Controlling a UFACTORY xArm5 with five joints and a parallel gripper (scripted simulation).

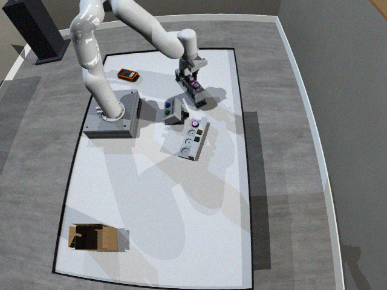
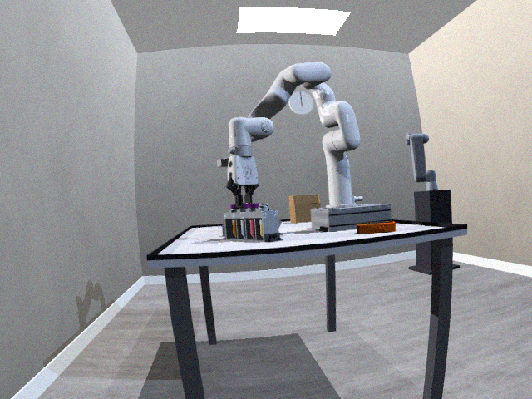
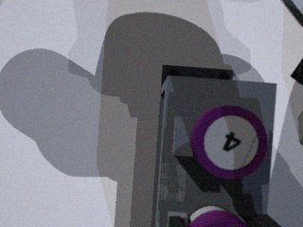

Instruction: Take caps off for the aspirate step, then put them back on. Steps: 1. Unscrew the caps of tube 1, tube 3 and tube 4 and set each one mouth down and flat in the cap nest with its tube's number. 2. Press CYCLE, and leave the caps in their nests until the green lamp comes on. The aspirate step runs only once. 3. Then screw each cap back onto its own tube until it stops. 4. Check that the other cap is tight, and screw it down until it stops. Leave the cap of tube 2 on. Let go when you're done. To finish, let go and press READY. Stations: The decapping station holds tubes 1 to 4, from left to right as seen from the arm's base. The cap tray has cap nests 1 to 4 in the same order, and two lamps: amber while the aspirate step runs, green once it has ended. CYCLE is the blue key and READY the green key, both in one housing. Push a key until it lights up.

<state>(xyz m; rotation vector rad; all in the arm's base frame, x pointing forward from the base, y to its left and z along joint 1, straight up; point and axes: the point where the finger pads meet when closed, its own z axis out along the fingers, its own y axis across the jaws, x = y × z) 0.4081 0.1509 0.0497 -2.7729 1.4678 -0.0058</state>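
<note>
The decapping station stands at the far side of the white mat. My gripper reaches straight down onto it and is shut on the purple cap of tube 3. The cap marked 4 sits on its tube beside it. The cap of tube 2 is on its tube on the other side. One purple cap lies in the end nest of the cap tray. The tray's amber lamp and green lamp look dull.
The key housing with the blue key and the green key stands between the arm's base and the tray. An orange device lies at the back. An open cardboard box sits at a mat corner.
</note>
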